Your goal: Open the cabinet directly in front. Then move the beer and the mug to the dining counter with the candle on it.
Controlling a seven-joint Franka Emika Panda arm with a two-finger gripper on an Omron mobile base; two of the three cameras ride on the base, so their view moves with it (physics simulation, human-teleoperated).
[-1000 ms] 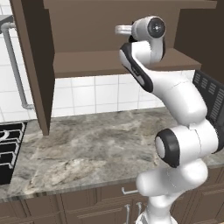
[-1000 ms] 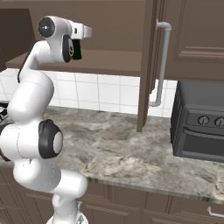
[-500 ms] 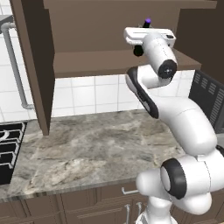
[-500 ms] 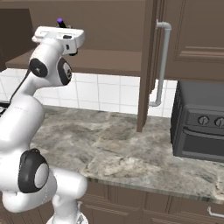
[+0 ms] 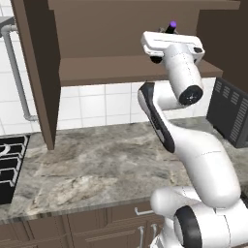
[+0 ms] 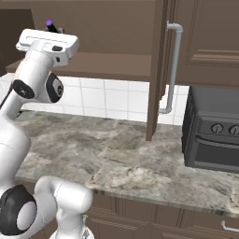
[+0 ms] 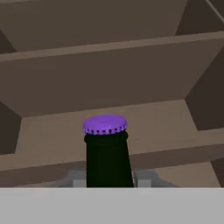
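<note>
The beer (image 7: pixel 106 153), purple cap up, is tilted between the fingers of the hand (image 5: pixel 167 43), which is clenched on it just in front of the open cabinet (image 5: pixel 106 68) shelf, high above the stone counter (image 5: pixel 92 164).

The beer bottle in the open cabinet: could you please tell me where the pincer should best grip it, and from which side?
Grip the beer bottle on its slim dark neck, just below the purple cap, coming in level from the cabinet's open front. It is held tilted, and the round, narrow neck fits between the fingers. The hand view shows the pincer placed this way, apparently shut on the neck.
</note>
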